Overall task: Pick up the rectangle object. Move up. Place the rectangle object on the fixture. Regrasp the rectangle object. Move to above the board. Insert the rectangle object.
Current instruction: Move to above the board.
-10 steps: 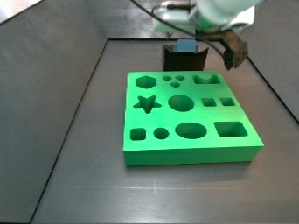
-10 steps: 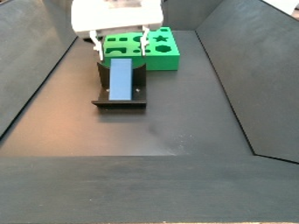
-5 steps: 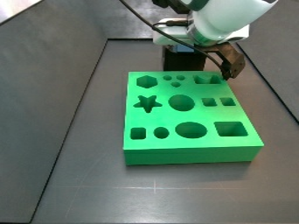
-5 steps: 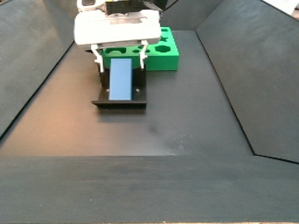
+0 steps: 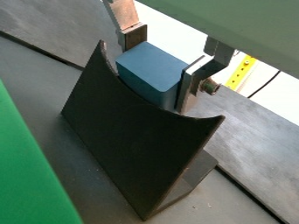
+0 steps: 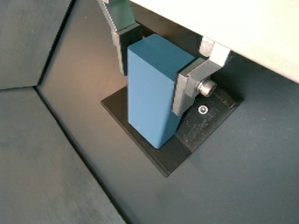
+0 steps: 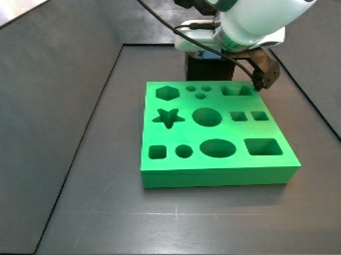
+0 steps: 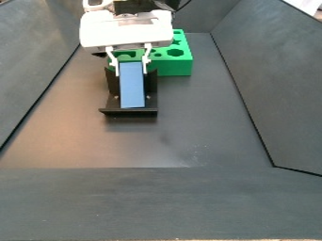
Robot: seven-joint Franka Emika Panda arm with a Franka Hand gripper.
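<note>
The blue-grey rectangle object stands in the curved notch of the dark fixture, as both wrist views show. My gripper straddles the block's upper end, with a silver finger pressed against each side. In a side view the gripper is low over the block on the fixture. The green board with cut-out holes lies just in front of the fixture. From that side my gripper hides the block.
Dark sloping walls enclose the black floor on both sides. The board sits right beside the fixture. A strip of the board's green edge shows in a wrist view.
My gripper came down over the fixture and its fingers drew in from either side onto the block.
</note>
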